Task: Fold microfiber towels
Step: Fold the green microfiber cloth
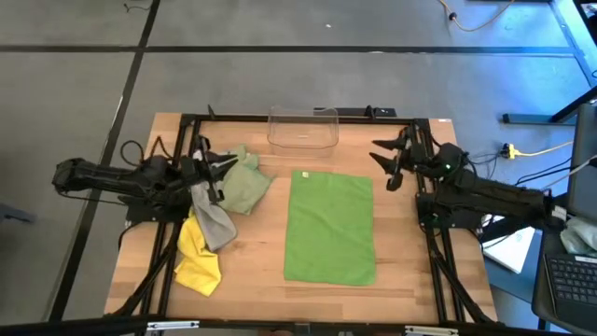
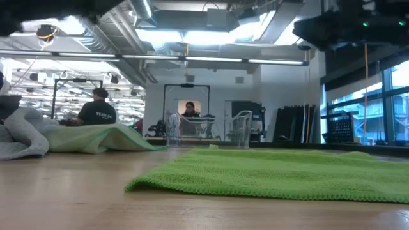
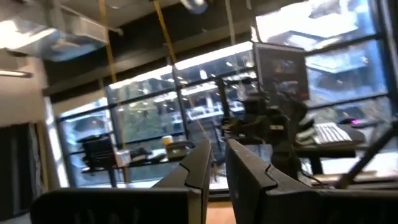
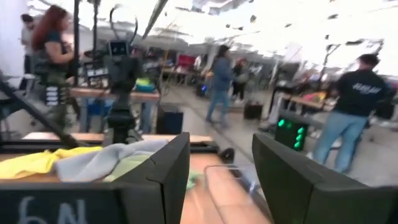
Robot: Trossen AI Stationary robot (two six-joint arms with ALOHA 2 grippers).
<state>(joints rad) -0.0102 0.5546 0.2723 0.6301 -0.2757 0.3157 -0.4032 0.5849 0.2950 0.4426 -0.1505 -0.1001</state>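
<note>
A bright green towel lies spread flat on the pale wooden counter, near its middle, as a tall rectangle with soft, slightly wavy edges; in the low view its nubby, looped pile shows clearly and its near edge curls a little off the wood. To its left, three more cloths sit crumpled together: a pale sage towel bunched toward the far side, a grey towel draped in a limp strip across the middle, and a yellow towel rumpled at the near end. The grey one overlaps both neighbours. At the counter's far edge stands a clear plastic bin with rounded corners, just beyond the green towel and apart from it.

The left end effector hovers by the cloth pile, its two dark, flat fingers close together with only a narrow slit between them and nothing held. The right end effector hangs near the green towel's far right corner, its blocky fingers set well apart and holding nothing.
</note>
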